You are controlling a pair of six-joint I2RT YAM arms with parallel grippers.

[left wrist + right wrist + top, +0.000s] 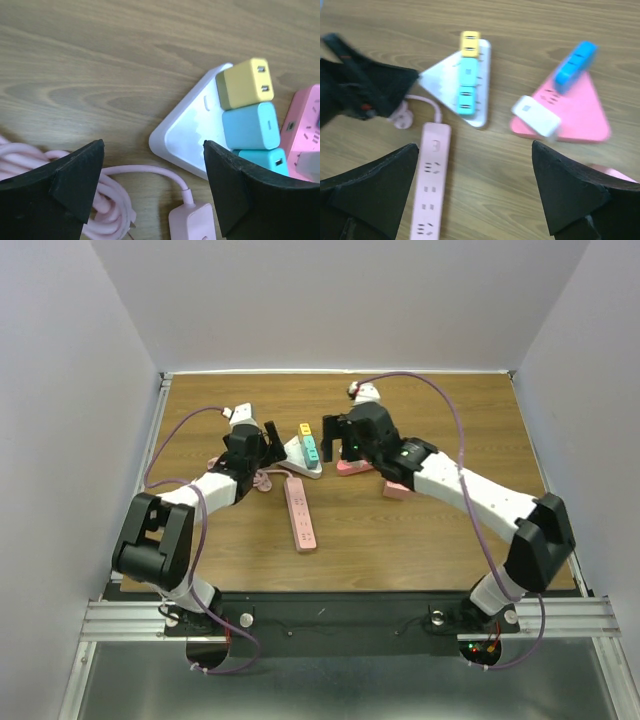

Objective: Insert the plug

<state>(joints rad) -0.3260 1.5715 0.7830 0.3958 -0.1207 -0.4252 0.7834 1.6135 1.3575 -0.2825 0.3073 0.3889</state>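
Note:
A pink power strip (300,512) lies lengthwise mid-table; it also shows in the right wrist view (430,185), and its cord end shows in the left wrist view (192,222). Its pink cable (105,200) is coiled by the left finger, with the plug's prongs (131,231) just showing. A white triangular tray (190,130) holds a yellow adapter (245,82) and two cyan adapters (250,125). My left gripper (268,440) is open and empty, low over the cable and the tray's corner. My right gripper (332,438) is open and empty, above the table between the two trays.
A pink triangular tray (575,112) right of the white one carries a blue adapter (575,62) and a white adapter (536,116). My left gripper (365,90) shows black at the left of the right wrist view. Another pink piece (397,490) lies under the right arm.

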